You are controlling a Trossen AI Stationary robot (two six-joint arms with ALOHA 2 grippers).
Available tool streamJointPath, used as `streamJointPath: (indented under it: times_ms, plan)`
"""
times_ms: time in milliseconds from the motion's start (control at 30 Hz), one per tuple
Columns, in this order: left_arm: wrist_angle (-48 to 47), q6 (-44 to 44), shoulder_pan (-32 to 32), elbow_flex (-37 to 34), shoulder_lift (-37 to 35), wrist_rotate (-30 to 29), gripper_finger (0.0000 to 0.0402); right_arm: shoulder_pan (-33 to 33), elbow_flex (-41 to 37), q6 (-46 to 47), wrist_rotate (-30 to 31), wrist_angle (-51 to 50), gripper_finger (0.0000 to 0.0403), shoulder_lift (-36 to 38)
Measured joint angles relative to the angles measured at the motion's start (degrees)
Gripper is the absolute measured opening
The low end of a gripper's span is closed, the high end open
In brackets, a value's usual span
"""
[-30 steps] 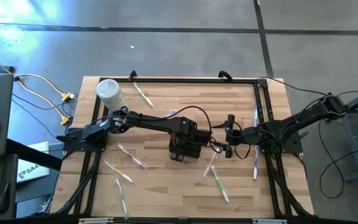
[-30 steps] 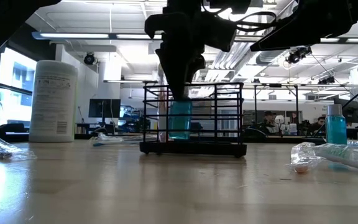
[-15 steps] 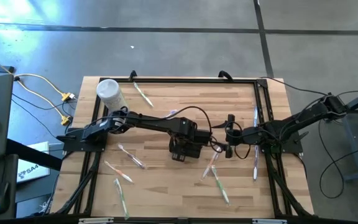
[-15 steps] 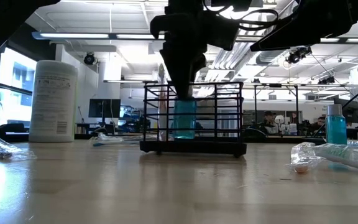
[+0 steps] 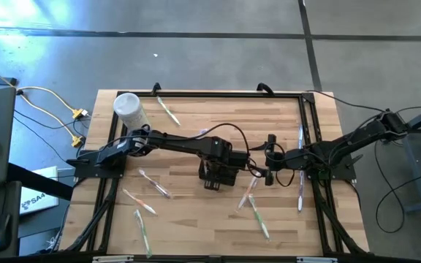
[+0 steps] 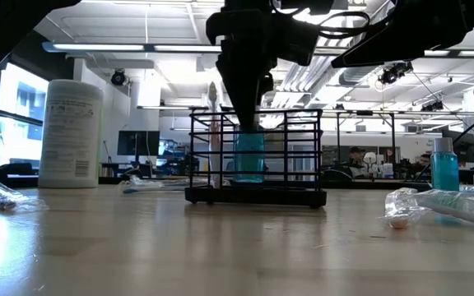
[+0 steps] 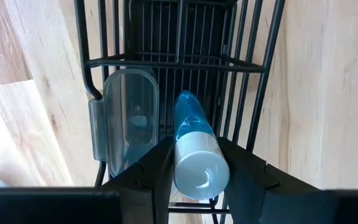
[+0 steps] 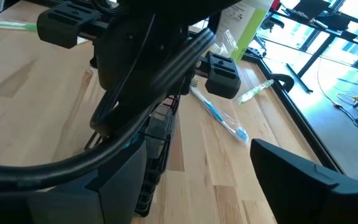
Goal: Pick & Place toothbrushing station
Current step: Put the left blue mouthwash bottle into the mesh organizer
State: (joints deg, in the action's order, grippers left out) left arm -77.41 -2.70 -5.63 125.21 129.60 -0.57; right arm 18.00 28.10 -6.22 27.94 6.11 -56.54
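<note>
We find the toothbrushing station [image 5: 218, 175], a black wire rack, standing near the middle of the wooden surface [image 5: 188, 226], well clear of every edge. A black rail frame runs along the surface's sides, and both arms' bases sit at its left and right margins.

Our left hand [image 7: 197, 163] hangs directly over the rack, its two fingers [image 7: 160, 165] closed on a blue bottle [image 7: 194, 134] with a silver cap, gripping the cap. The bottle points down into one of the rack's compartments; from the low view its blue body [image 6: 249, 156] shows inside the wire walls. In the neighbouring compartment stands a clear plastic case [image 7: 129, 121].

Our right hand [image 5: 270, 159] waits just to the right of the rack, fingers spread wide and holding nothing.

A white cylindrical container [image 6: 71, 133] stands at the far left corner; its label carries printed text too small for us to read.

Wrapped toothbrushes [image 5: 148, 183] lie scattered on the near left part of the surface, more [image 5: 258, 212] lie to the near right of the rack, and one [image 5: 167, 111] rests near the far edge. The open wood lies mostly along the near edge in the middle. A second blue bottle [image 6: 444, 168] shows at the right in the low view, beside a clear wrapped packet [image 6: 443, 205].
</note>
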Motion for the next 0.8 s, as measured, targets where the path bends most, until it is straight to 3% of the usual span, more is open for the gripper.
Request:
streamJointPath:
  times_ms: [233, 600, 800]
  plan:
    - [1.53, 0.09, -0.02, 0.01, 0.00, 3.38, 0.0117, 0.02, 0.00, 0.00, -0.02, -0.05, 0.0280, -0.01]
    - [1.57, -2.01, 0.02, 0.02, 0.00, 3.36, 0.0118, 0.01, 0.00, 0.28, -0.02, -0.90, 0.0280, -0.01]
    - [2.01, -1.99, 0.05, 0.00, 0.00, 2.55, 0.0143, 0.00, 0.00, 0.39, 0.00, -1.29, 0.0280, -0.01]
